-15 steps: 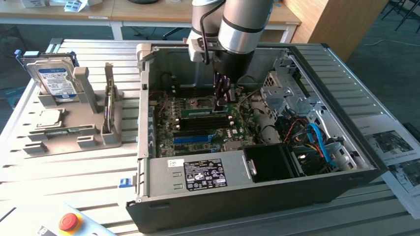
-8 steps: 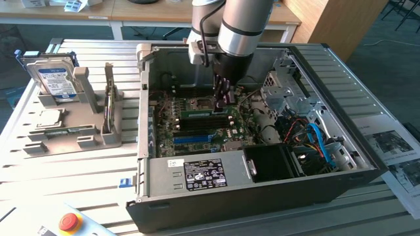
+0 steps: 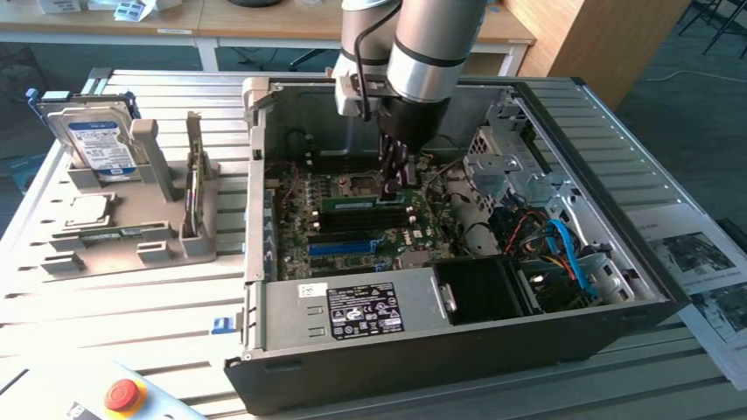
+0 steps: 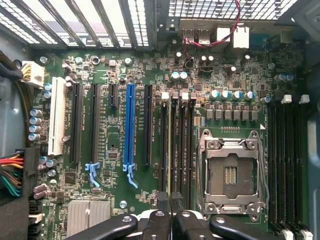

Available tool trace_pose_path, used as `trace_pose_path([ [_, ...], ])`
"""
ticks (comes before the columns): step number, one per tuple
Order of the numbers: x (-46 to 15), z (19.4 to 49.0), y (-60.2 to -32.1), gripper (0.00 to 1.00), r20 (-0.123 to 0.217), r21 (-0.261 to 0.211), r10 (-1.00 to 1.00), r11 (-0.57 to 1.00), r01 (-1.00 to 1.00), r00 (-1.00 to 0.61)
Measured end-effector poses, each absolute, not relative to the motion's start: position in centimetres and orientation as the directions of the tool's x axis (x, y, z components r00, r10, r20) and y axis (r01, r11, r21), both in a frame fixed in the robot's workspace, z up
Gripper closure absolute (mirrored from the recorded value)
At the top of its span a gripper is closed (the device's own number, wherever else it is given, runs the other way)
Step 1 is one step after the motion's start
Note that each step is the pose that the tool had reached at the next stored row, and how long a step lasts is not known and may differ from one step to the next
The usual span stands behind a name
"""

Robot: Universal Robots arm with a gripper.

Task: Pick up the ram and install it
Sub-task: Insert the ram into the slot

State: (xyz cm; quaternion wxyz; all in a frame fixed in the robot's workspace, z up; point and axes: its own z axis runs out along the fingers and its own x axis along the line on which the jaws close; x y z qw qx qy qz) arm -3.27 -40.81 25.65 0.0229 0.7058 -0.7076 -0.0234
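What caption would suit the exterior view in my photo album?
Robot fingers grip the ram over the motherboard inside an open computer case.

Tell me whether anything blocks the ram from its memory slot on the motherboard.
Nothing visible does. The gripper holds the ram right at the black memory slots beside the empty processor socket, and no cable or part lies between them. The red wire runs by the rear ports, away from the slots.

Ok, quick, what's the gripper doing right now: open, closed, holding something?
Gripper: closed, tips at one end of the ram; whether it grips it cannot be told.
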Motion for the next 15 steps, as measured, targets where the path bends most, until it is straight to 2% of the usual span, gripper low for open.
trace_pose_path([
  [15, -3.3, 24.5, -40.9, 0.88, 0.0, 0.066, -1.0, 0.003, -0.998, -0.003],
])
